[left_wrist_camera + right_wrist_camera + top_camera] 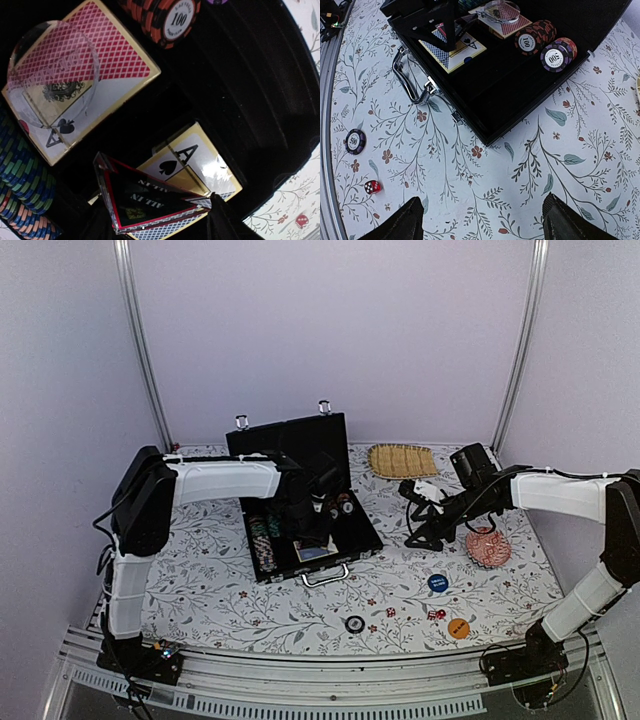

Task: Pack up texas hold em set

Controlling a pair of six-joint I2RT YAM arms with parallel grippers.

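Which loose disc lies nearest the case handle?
The black 500 chip, close by the handle; the blue disc and orange disc lie farther right.

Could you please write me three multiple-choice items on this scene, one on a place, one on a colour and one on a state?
1. Where is the blue disc? A on the straw mat; B on the table, right of the briefcase; C inside the briefcase.
2. What colour is the disc nearest the right arm's base? A green; B orange; C white.
3. How is the right gripper? A open and empty; B shut tight; C shut on the blue disc.
Answers: 1 B, it lies on the table near the red dish. 2 B, the orange disc sits there. 3 A, its fingers stand apart over bare table.
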